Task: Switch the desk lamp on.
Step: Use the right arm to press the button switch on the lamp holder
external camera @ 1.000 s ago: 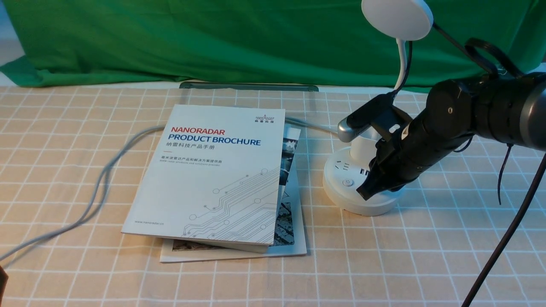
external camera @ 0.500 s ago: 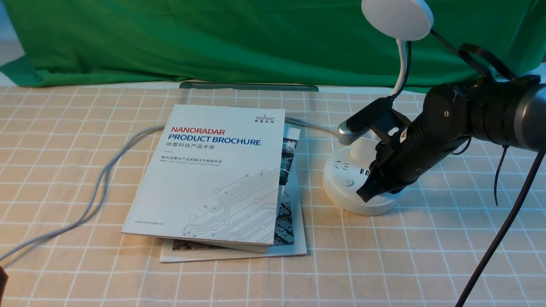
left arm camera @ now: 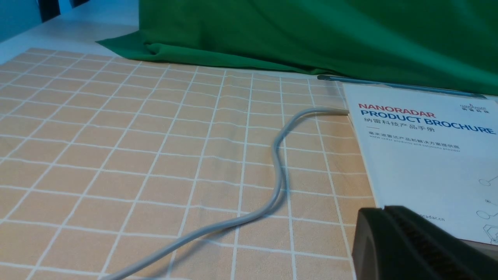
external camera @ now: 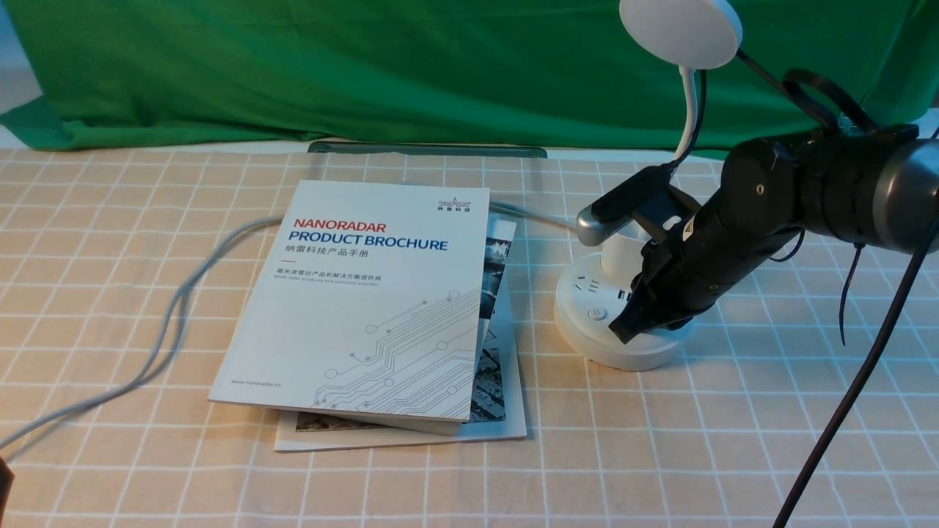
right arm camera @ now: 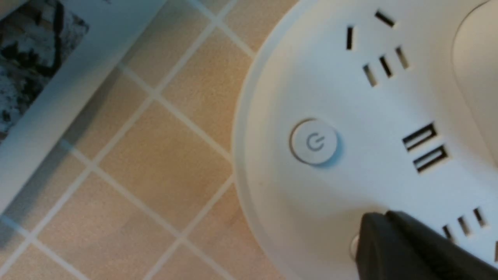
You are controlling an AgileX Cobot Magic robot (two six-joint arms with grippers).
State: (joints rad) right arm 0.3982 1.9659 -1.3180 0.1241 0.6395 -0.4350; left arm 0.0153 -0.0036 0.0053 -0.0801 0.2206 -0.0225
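Observation:
The white desk lamp stands at the right, with its disc head [external camera: 678, 33] unlit, a thin neck [external camera: 688, 110] and a round base [external camera: 579, 334]. The base carries sockets and a round power button [external camera: 598, 314], which also shows in the right wrist view [right arm camera: 314, 141]. My right gripper [external camera: 622, 334] is shut, its tip resting on the base beside that button. In the right wrist view the gripper [right arm camera: 383, 217] covers most of a second small button [right arm camera: 353, 247]. My left gripper [left arm camera: 383, 212] is shut and empty, held above the table.
A white brochure [external camera: 374, 293] lies on another booklet [external camera: 506, 396] left of the lamp; it also shows in the left wrist view [left arm camera: 428, 155]. A grey cable [external camera: 176, 308] runs across the checked cloth. Green cloth [external camera: 367, 66] hangs along the back. A black cable [external camera: 858, 396] hangs at the right.
My right arm has shifted slightly left, its tip staying on the lamp base. The lamp has nudged a little left. The head stays unlit.

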